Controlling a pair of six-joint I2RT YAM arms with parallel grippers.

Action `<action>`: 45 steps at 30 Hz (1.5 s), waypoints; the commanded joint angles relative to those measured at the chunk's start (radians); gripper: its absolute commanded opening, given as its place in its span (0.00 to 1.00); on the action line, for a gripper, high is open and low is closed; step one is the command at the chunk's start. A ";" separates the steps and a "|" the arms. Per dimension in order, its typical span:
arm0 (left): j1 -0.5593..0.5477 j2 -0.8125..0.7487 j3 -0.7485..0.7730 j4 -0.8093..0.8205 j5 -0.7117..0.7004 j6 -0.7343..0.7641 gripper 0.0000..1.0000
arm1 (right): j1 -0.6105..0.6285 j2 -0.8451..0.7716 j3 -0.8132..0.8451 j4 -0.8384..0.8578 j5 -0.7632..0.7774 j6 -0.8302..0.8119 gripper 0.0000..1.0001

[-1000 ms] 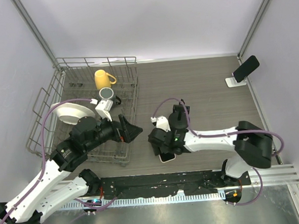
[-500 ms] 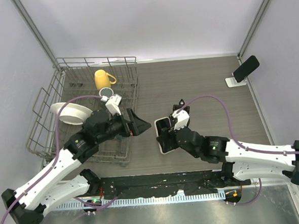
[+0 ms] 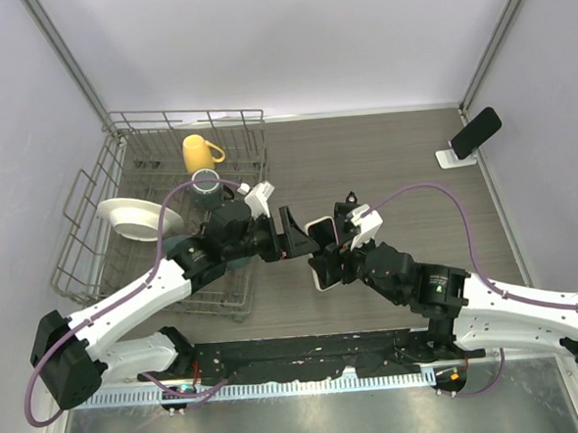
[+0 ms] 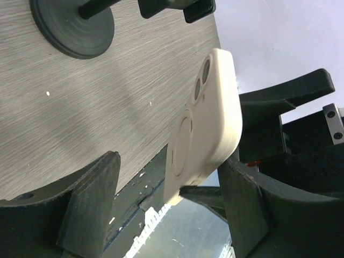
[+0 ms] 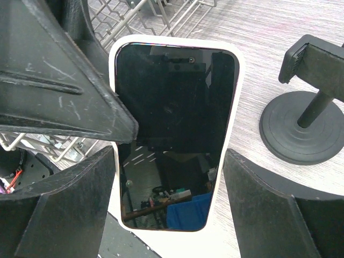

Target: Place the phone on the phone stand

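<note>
Whereas a second ago the phone [image 5: 174,134] lay flat on the table [image 3: 384,171], the right gripper [image 3: 333,257] now clamps its edges, raised at mid-table. The left gripper [image 4: 169,161] has swung in, spread wide around it. Likely a handover; the phone stand [image 3: 452,157] waits just behind, close by.
</note>
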 commanded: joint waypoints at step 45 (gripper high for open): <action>0.048 -0.059 0.195 0.011 0.370 0.399 0.00 | -0.088 0.077 0.246 -0.324 -0.499 -0.030 0.82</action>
